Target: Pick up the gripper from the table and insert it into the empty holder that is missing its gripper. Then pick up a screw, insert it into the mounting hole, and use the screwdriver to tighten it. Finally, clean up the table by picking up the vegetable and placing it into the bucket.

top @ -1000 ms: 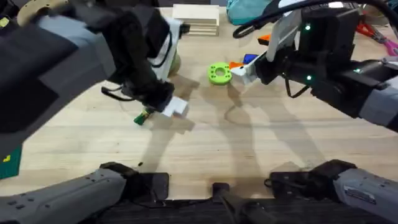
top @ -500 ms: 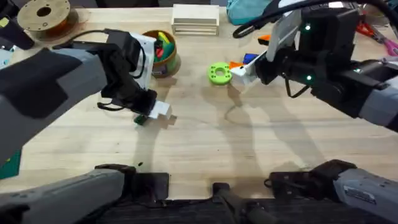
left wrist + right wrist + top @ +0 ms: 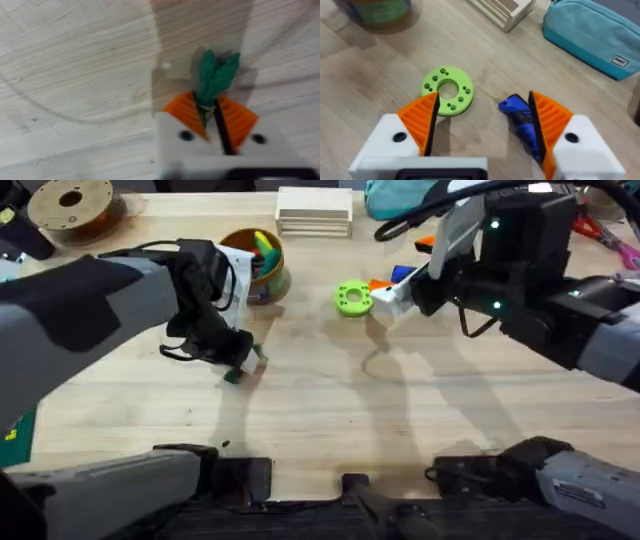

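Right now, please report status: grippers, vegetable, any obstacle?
Left gripper shut on vegetable, at table level. Right gripper open, near holder and screwdriver. Bucket holds toy foods.

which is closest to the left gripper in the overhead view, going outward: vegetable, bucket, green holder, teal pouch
1. vegetable: between the left gripper's fingers, on the table.
2. bucket: just beyond the gripper, toward the table's far edge.
3. holder: farther out, near the table's middle.
4. teal pouch: farthest, at the far edge.
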You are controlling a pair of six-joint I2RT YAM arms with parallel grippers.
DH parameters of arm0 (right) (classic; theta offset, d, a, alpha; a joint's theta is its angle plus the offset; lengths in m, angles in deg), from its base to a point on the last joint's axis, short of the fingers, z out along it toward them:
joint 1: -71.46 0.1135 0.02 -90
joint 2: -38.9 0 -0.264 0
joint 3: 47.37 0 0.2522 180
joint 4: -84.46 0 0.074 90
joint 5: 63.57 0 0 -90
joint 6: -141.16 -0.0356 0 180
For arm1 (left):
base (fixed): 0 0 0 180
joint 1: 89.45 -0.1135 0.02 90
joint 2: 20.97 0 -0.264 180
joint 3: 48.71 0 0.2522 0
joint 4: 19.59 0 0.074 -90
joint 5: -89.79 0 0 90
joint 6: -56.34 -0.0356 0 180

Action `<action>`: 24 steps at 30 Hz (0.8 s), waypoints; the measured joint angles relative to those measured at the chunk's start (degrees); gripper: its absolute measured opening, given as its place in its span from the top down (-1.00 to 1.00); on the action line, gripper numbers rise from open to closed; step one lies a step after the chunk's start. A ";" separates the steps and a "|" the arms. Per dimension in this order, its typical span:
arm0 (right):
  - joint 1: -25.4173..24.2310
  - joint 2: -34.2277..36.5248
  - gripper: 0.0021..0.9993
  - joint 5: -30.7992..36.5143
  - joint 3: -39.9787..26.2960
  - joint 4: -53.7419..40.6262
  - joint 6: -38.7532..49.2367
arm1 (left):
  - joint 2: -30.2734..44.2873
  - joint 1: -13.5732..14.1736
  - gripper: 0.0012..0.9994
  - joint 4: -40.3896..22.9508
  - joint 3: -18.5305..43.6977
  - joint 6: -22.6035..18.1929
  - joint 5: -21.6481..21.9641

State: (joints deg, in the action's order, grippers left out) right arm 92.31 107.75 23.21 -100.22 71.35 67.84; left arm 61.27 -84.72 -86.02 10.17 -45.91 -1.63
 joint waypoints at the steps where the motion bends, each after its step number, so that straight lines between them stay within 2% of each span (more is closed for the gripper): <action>1: 0.00 -0.01 -0.96 0.00 0.00 -0.35 -0.02 | -0.15 0.00 0.89 -0.02 0.29 -0.22 -0.24; 2: 0.00 -0.01 -0.96 0.00 0.00 -2.21 -0.02 | -0.02 0.04 0.96 0.45 0.27 0.04 -0.47; 5: 0.00 -0.01 -0.96 -0.02 0.00 -4.16 -0.02 | -0.17 0.04 0.96 0.18 0.37 0.16 -0.53; 9: 0.00 -0.01 -0.95 -0.02 0.00 -5.27 -0.02 | -0.99 0.04 0.96 -5.13 2.52 0.26 -1.71; 12: 0.00 0.00 -0.96 -0.02 0.00 -5.41 -0.02 | -2.27 0.04 0.96 -10.96 7.72 0.28 -3.14; 15: 0.00 -0.01 -0.96 -0.02 0.00 -5.41 -0.02 | -3.31 0.04 0.96 -16.07 15.51 0.28 -5.01; 17: 0.00 -0.01 -0.96 -0.02 0.00 -5.41 -0.02 | -3.68 0.04 0.96 -17.00 20.09 0.26 -5.85; 18: 0.00 -0.01 -0.95 -0.02 0.02 -5.41 -0.02 | -3.94 0.04 0.96 -12.37 24.77 0.24 -6.38; 22: 0.00 -0.01 -0.96 -0.01 0.00 -5.41 -0.02 | -3.93 0.04 0.96 -0.17 26.65 2.19 -6.51; 23: 0.00 -0.01 -0.96 -0.02 0.00 -5.41 -0.02 | -3.23 0.04 0.96 8.18 26.74 8.28 -6.53; 24: 0.00 0.00 -0.96 -0.01 0.00 -5.43 -0.02 | -2.78 0.07 0.96 9.95 26.78 11.07 -6.53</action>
State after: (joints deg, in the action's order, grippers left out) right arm 92.31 107.74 23.19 -100.22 65.92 67.82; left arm 58.49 -84.65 -76.08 36.95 -34.83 -8.16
